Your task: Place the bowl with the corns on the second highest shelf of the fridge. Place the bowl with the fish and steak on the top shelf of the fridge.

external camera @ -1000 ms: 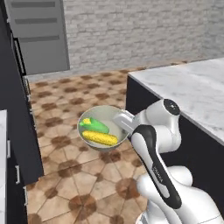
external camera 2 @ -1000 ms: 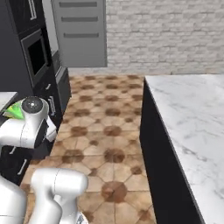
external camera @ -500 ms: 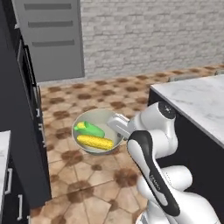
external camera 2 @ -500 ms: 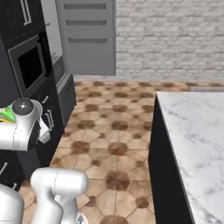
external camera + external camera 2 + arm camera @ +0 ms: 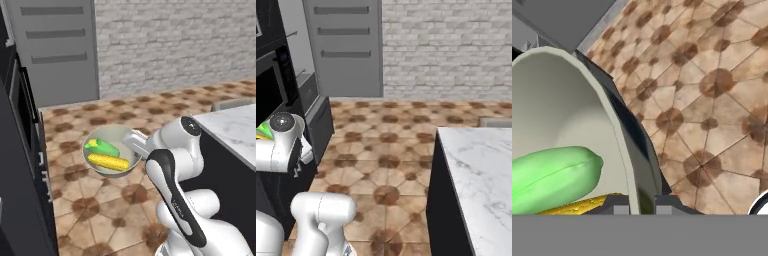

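The fingers [image 5: 643,204] grip the rim of the bowl [image 5: 111,150], held above the tiled floor [image 5: 100,200]. Two corns [image 5: 106,155] lie inside. Dark cabinets [image 5: 22,165] stand close left, a marble worktop [image 5: 235,130] right.

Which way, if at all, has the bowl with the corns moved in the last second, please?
Yes: the bowl with the corns has been carried across the floor, nearer the grey door.
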